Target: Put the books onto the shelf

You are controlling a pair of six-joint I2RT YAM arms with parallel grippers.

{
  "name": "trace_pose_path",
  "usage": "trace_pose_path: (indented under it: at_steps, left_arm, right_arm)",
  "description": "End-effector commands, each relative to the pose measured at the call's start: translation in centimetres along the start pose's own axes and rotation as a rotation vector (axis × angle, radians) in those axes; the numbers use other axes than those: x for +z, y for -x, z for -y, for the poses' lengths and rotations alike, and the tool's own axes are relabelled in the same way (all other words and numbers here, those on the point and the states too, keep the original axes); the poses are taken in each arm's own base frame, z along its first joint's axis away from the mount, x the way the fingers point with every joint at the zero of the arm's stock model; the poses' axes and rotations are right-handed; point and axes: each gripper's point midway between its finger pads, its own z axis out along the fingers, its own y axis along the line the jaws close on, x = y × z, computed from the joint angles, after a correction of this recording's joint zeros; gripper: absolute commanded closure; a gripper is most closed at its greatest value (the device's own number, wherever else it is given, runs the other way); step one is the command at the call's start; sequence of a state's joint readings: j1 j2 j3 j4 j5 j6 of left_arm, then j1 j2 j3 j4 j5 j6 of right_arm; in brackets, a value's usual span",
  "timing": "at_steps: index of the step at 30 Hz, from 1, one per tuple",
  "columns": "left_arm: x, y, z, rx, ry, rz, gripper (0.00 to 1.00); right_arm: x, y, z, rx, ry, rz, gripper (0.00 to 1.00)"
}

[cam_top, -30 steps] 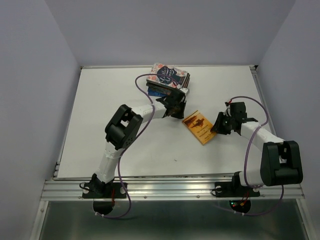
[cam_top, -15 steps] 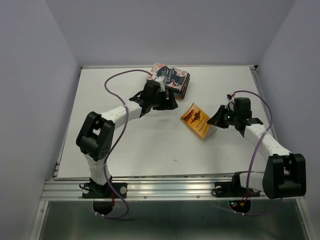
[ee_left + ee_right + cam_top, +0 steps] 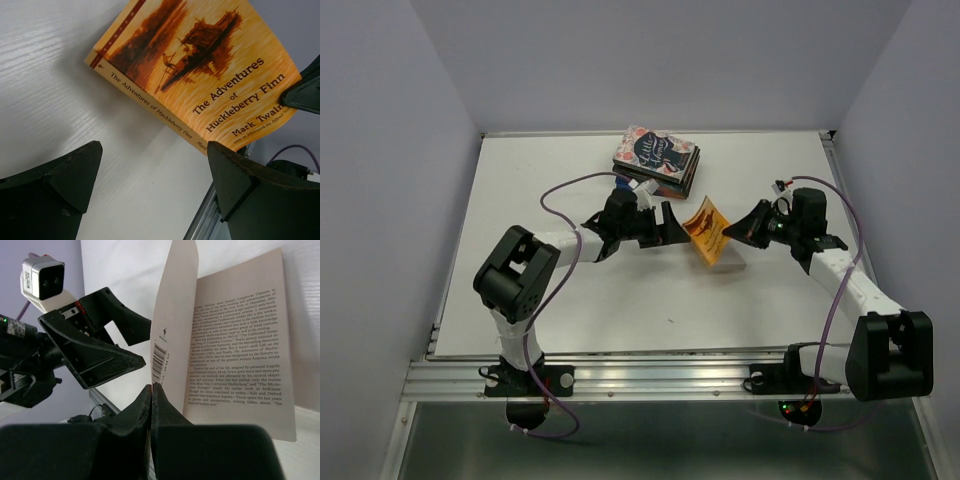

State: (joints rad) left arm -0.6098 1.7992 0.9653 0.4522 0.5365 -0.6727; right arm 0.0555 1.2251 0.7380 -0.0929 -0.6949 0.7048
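Top external: right claw (image 3: 740, 230) tight on orange book (image 3: 706, 230), left claw (image 3: 671, 226) spread wide.

Lab test cell: white table (image 3: 770, 300) (aluminium-framed) boxed by plain walls (image 3: 380, 200).

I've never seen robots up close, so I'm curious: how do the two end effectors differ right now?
The left end effector is wide open and holds nothing; the right end effector is shut on a cover edge of the orange book. The left one faces the book's front cover; the right one is at its barcode side. Both are black, two-fingered, and at the same book.
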Motion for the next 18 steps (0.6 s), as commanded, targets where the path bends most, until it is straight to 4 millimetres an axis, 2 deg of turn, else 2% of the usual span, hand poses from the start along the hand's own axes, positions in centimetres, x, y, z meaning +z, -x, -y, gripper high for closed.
trace_pose_path:
  at_steps: [1, 6, 13, 18]
  left_arm:
    - [0.6, 1.4, 3.7, -0.026, -0.17, 0.042, 0.01]
    - [1.8, 1.2, 3.8, -0.078, -0.196, 0.025, 0.01]
    - [2.9, -0.6, 3.0, -0.137, -0.18, -0.019, 0.01]
    - [3.6, -0.8, 3.8, -0.225, -0.207, -0.029, 0.02]
  right_arm:
    - [-0.5, 0.9, -3.2, -0.01, 0.112, 0.013, 0.99]
    - [-0.4, 0.7, -3.0, 0.019, 0.124, 0.018, 0.99]
    - [-0.3, 1.2, -3.7, 0.046, 0.156, 0.034, 0.99]
    - [-0.3, 0.3, -3.1, 0.063, 0.152, 0.016, 0.99]
